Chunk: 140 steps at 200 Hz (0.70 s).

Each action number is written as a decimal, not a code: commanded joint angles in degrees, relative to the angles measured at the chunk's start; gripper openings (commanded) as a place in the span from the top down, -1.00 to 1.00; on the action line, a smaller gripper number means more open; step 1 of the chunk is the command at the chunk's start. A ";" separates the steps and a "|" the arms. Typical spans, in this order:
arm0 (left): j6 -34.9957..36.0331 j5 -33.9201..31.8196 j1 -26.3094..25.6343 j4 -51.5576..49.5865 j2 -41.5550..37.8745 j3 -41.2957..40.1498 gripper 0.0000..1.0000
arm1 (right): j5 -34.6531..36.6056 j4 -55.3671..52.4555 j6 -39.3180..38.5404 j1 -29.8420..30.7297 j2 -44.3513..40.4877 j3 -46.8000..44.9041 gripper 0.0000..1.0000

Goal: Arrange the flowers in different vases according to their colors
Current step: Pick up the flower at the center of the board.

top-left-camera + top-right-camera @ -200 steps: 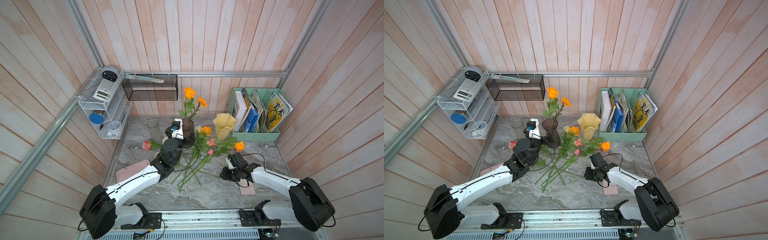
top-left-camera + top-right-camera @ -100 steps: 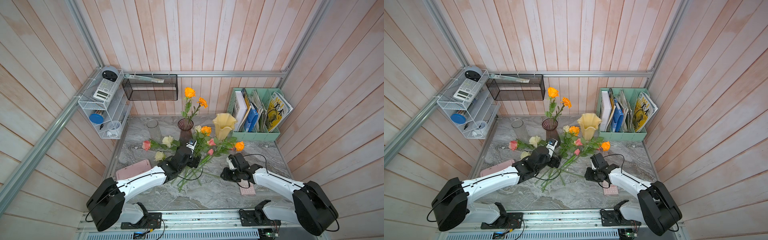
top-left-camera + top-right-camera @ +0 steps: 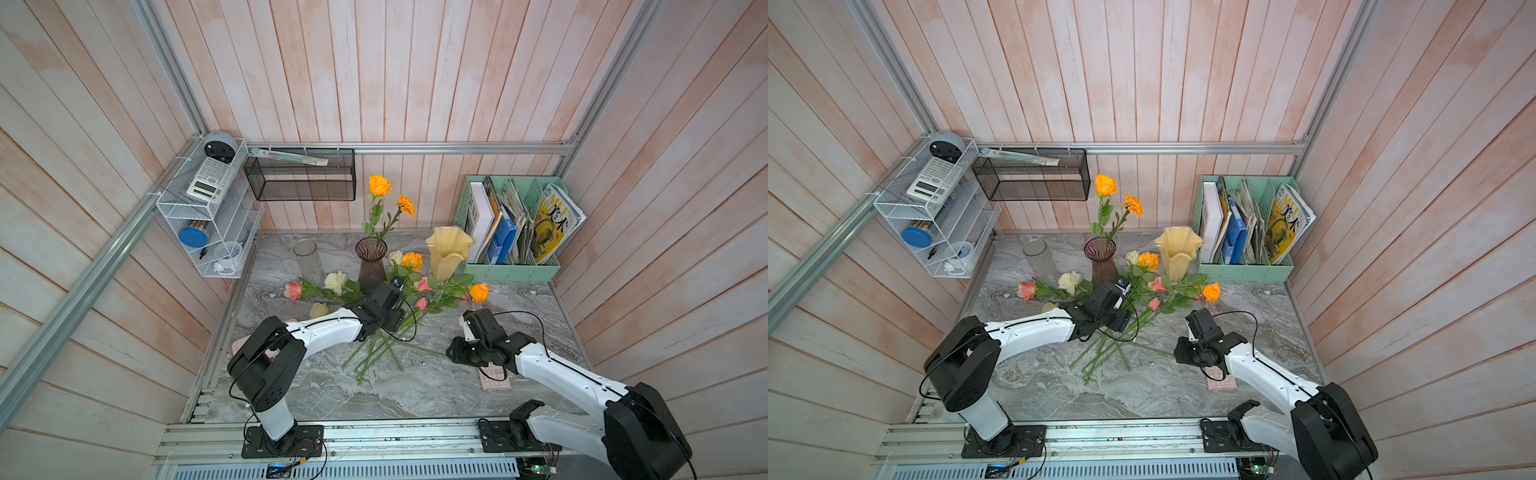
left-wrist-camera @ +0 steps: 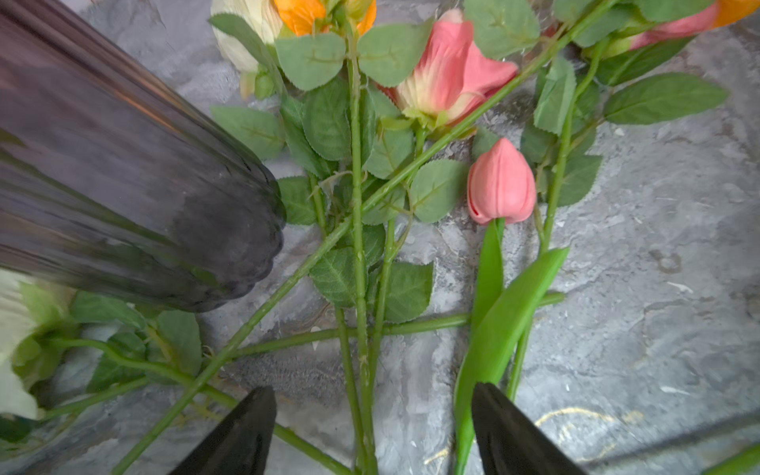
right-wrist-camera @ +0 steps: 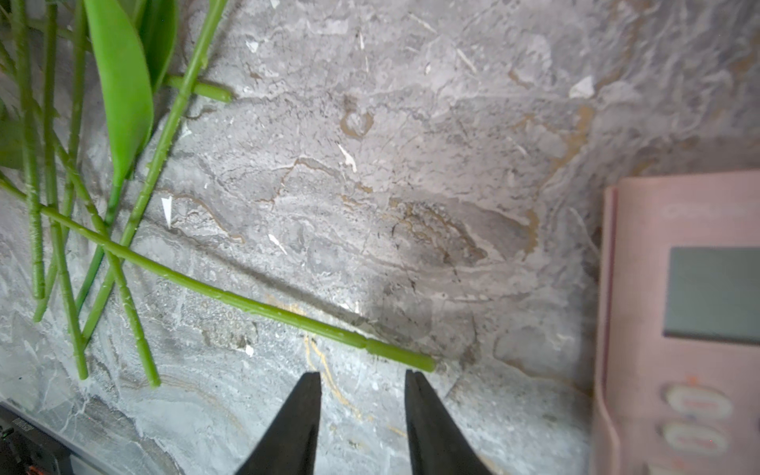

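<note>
Left gripper [image 4: 370,392] has come down from beside the dark purple ribbed glass vase [image 3: 371,262] to the pile of loose flowers at frame centre. The right arm [image 3: 552,365] is keeping its place.

Top views: in both, the purple vase is standing upright at centre rear of the grey marble tabletop [image 3: 415,395], carrying two orange flowers [image 3: 379,185]. A clear glass cylinder vase [image 3: 307,259] is standing to its left and a pale yellow wavy-rimmed vase [image 3: 448,253] to its right. The other flowers are lying on the tabletop in front of the vases with their stems crossing. Among them are a pink rose [image 3: 293,290] and a cream rose [image 3: 336,281] left of centre, and an orange rose [image 3: 478,292] right of centre. The left arm [image 3: 328,328] is reaching over the middle of the pile. A mint-green file holder [image 3: 511,270] is sitting at right rear.

Left wrist view: the fingers [image 4: 242,436] are standing wide apart and gripping nothing. Several green stems [image 4: 362,329] are running between them, clear of both. The purple vase's base is resting just beside these stems, and a pink tulip bud [image 4: 501,183] is lying beyond.

Right wrist view: the right gripper [image 5: 363,375] is standing partly open and empty above the marble. The cut end of one long green stem [image 5: 246,302] is lying just beside one fingertip; contact cannot be told. A pink calculator [image 5: 678,329] is lying near.
</note>
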 commanded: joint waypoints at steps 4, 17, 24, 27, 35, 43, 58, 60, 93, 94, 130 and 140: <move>-1.09 3.07 1.32 -3.15 2.40 2.49 -0.57 | 1.39 -1.73 0.42 -0.28 -0.36 -0.60 0.20; -1.17 3.20 1.69 -4.19 3.71 3.67 -0.52 | 1.30 -1.64 0.34 -0.38 -0.14 -0.45 0.19; -1.47 3.47 1.97 -4.59 4.31 4.26 -0.50 | 1.26 -1.54 0.29 -0.39 0.05 -0.40 0.19; -1.53 3.63 2.04 -4.76 4.52 4.38 -0.49 | 1.12 -1.55 0.25 -0.38 0.16 -0.38 0.19; -1.70 4.18 2.32 -5.03 5.02 4.75 -0.48 | 1.12 -1.50 0.12 -0.38 0.29 -0.30 0.20; -1.88 4.33 2.50 -5.21 5.59 5.10 -0.44 | 1.04 -1.33 0.07 -0.46 0.51 -0.28 0.19; -2.21 4.46 3.01 -5.74 6.43 5.59 -0.38 | 0.64 -1.07 -0.19 -0.46 0.88 -0.34 0.19; -2.23 4.56 3.09 -5.77 6.45 5.65 -0.37 | 0.61 -1.09 -0.19 -0.47 0.92 -0.27 0.19; -2.33 5.47 3.39 -5.98 7.53 6.05 -0.21 | 0.68 -0.77 -0.19 -0.55 1.11 -0.44 0.20; -2.33 5.47 3.43 -5.97 7.54 6.04 -0.21 | 0.68 -0.76 -0.19 -0.55 1.11 -0.43 0.20; -2.33 6.35 3.80 -6.40 9.28 6.84 -0.10 | 0.68 -0.49 -0.19 -0.56 1.28 -0.61 0.19; -2.33 6.67 3.82 -6.28 9.50 6.85 -0.07 | 0.67 -0.44 -0.10 -0.55 1.15 -0.79 0.19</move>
